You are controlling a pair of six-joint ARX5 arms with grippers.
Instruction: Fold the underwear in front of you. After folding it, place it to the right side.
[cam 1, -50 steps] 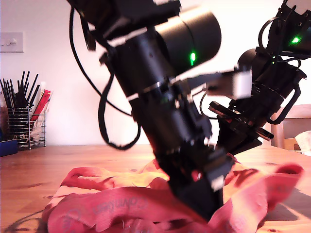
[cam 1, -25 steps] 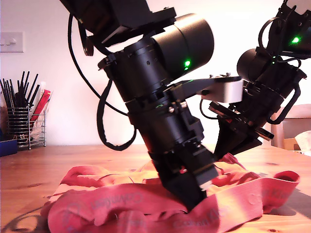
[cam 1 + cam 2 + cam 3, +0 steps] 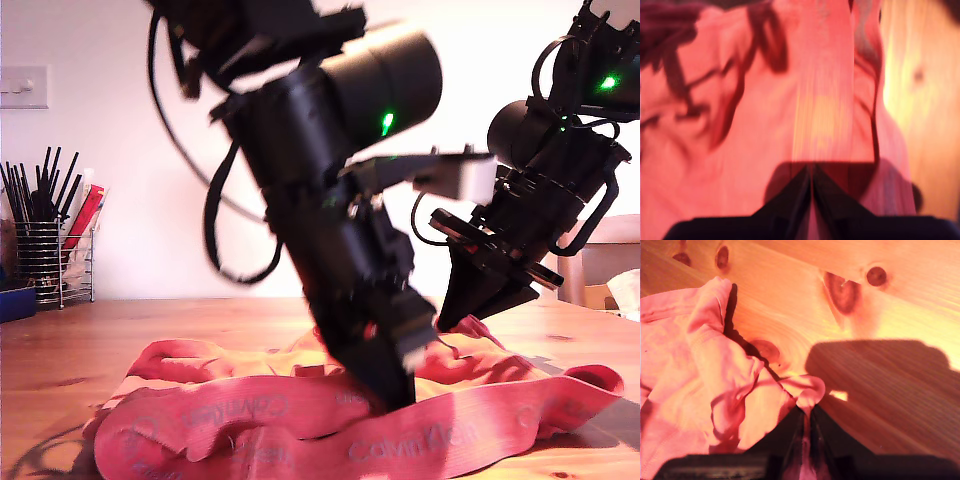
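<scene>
Underwear [image 3: 400, 430] lies lengthwise across exterior view; our first gripper [image 3: 811, 182] and second gripper [image 3: 807, 417] both pinch cloth.

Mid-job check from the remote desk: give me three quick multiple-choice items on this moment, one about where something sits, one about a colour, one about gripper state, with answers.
1. Where is the wire utensil holder?
A. the exterior view's left, at the back of the table
B. the exterior view's right, beside the cloth
C. on top of the underwear

2. What colour is the underwear?
A. navy blue
B. coral-red
C. white

3. How is my second gripper?
A. open above bare wood
B. shut on a pen
C. shut on the underwear

Answers: 1 A, it stands by the wall at that side. 2 B, red cloth with a paler lettered waistband. 3 C, the second wrist view shows a fold pinched between closed jaws.
</scene>
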